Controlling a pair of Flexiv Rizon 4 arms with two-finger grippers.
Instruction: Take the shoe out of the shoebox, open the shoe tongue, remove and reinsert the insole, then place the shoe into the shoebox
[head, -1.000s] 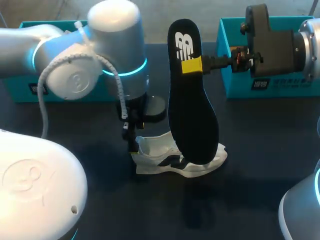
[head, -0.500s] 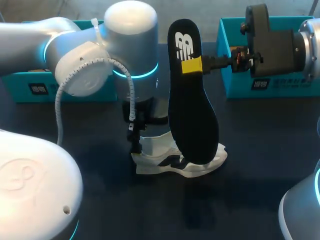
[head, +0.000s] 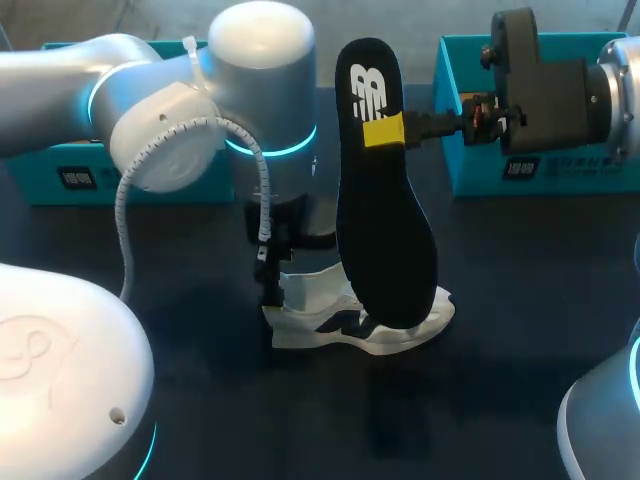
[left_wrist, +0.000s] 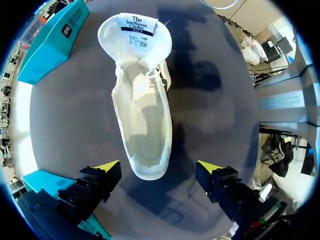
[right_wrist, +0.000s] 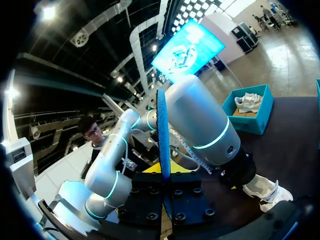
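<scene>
Head view: white shoe sits on its sole mid-table on the dark table, outside the 2 teal boxes. Left shoebox and right shoebox stand at the far edge. Right gripper pinches the black insole near its upper end and holds it upright. Its lower end overlaps the shoe, contact unclear. Left wrist view: left gripper is spread wide over the shoe's heel, tips clear of it. Tongue is folded out.
</scene>
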